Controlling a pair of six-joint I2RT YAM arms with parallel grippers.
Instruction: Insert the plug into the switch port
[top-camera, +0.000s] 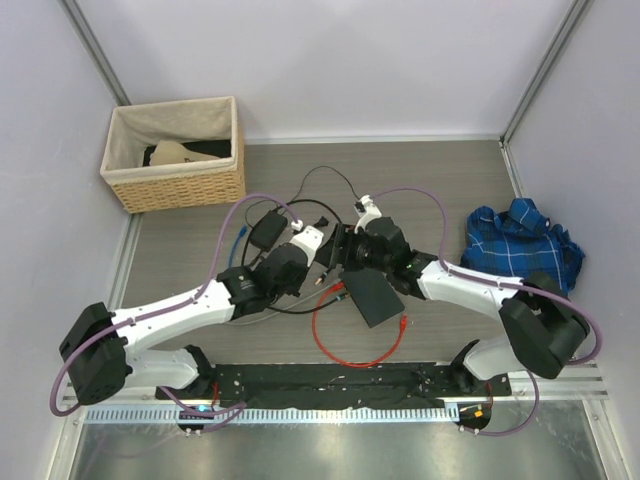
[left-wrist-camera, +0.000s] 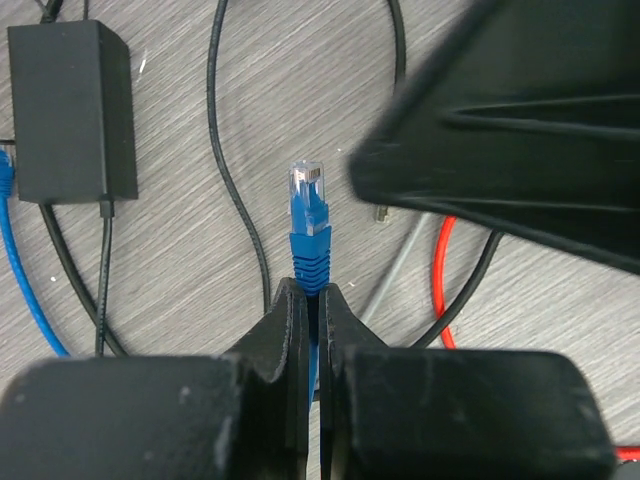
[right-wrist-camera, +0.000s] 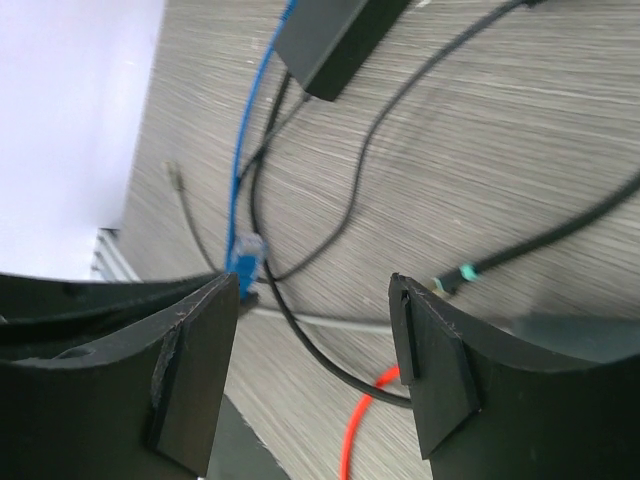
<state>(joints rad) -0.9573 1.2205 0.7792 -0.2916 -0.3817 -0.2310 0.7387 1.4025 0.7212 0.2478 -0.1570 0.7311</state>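
Observation:
My left gripper (left-wrist-camera: 318, 288) is shut on a blue cable just behind its clear-tipped plug (left-wrist-camera: 308, 195), which sticks out ahead of the fingers above the table. The plug (right-wrist-camera: 245, 250) also shows in the right wrist view, past the left finger. My right gripper (right-wrist-camera: 315, 290) stands open with nothing between its fingers; one of its black fingers (left-wrist-camera: 520, 150) looms close to the right of the plug. From above, the left gripper (top-camera: 323, 255) and the right gripper (top-camera: 346, 252) meet tip to tip. The switch (top-camera: 372, 297), a flat dark box, lies on the table just near of them. Its ports do not show.
A black power brick (top-camera: 265, 230) with cords lies left of the grippers. A red cable (top-camera: 350, 350) loops by the switch, and black cords cross the table. A wicker basket (top-camera: 175, 185) stands at the back left, and a blue plaid cloth (top-camera: 520, 245) lies at the right.

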